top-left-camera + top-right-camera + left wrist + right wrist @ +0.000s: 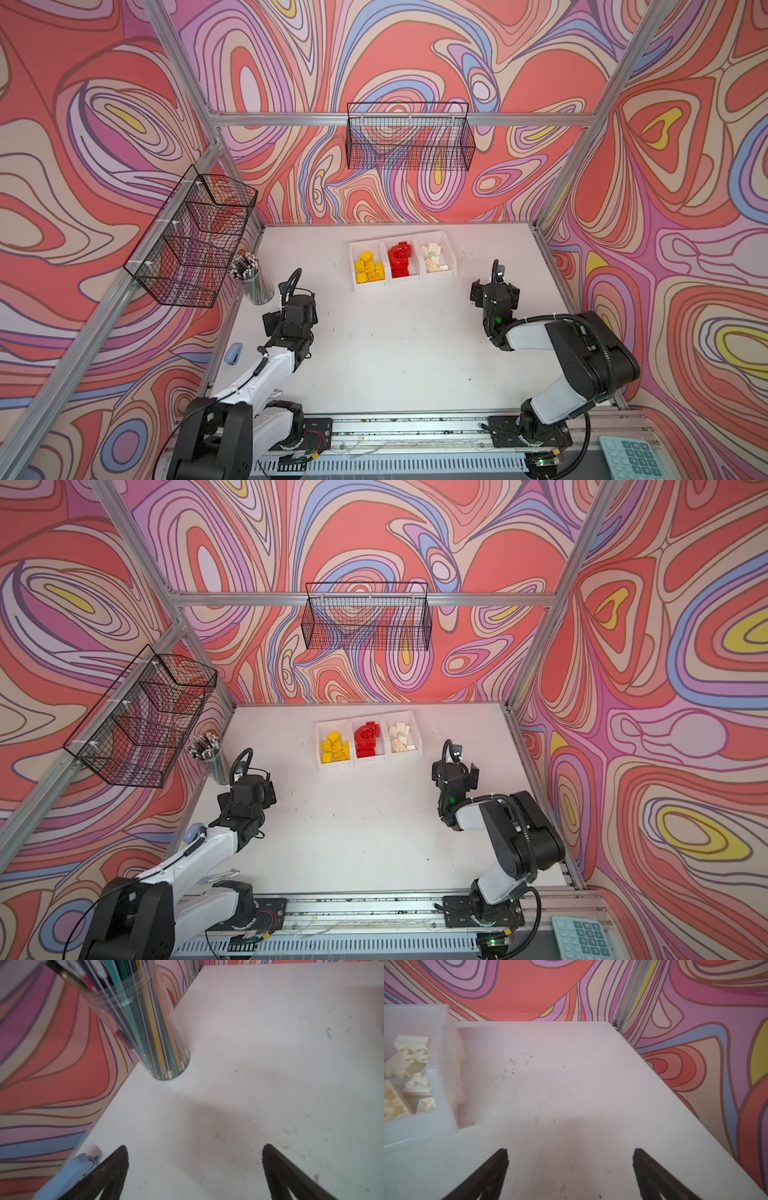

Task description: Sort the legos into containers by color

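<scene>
White table [395,353]: legos [401,259] in containers [370,286], clear of both arms' spread, empty fingers [112,1172]

glossy plastic legos [401,259], milky plastic containers [370,287] — matt, scuffed white table [395,353]

left arm [270,370], right arm [528,334]: white links [559,395], black joints [582,365], ribbed black cables [607,357].
</scene>
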### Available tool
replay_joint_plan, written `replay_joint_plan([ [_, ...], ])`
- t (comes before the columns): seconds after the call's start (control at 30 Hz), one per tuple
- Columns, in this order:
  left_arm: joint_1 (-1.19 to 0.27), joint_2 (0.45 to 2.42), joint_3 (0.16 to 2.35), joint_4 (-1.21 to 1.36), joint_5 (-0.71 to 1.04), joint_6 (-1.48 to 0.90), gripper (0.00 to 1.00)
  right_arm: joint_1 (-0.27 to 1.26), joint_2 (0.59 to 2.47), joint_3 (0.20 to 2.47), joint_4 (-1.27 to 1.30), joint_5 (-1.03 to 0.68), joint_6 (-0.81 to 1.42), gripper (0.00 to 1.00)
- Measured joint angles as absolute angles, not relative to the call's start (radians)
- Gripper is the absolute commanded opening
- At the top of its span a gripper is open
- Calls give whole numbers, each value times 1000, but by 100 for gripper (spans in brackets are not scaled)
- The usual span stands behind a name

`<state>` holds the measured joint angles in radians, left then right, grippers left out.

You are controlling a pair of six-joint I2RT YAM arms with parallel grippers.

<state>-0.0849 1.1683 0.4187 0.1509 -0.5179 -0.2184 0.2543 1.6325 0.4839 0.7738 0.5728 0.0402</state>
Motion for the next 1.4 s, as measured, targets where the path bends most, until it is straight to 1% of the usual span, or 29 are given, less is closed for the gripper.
replay_joint_plan([
  [0.13,-2,1288,452,210,-398,-219,100,238,1645,410,987,581,-2,98],
  [0.23,3,1348,470,281,-346,-209,100,226,1660,353,1082,583,-9,98],
  [0.37,2,1414,479,398,-289,-178,100,213,1663,330,1164,583,-9,98],
  [0.57,-34,1488,440,652,-261,-98,100,208,1663,300,1256,570,-9,98],
  [0.7,-71,1533,332,862,-254,-55,100,193,1667,260,1331,520,-10,98],
  [0.77,-88,1540,277,925,-262,-36,100,188,1701,239,1398,495,-17,98],
  [0.9,-125,1568,226,1073,-271,4,100,184,1735,216,1443,453,-22,98],
  [1.03,-129,1572,258,1069,-276,22,100,181,1737,247,1418,445,-22,98],
  [1.1,-91,1567,325,982,-225,13,100,165,1737,303,1349,432,-10,98],
  [1.17,-43,1559,374,950,-183,0,100,142,1736,348,1301,421,1,98],
  [1.4,-21,1546,384,904,-125,-12,100,126,1732,360,1231,413,17,98],
])
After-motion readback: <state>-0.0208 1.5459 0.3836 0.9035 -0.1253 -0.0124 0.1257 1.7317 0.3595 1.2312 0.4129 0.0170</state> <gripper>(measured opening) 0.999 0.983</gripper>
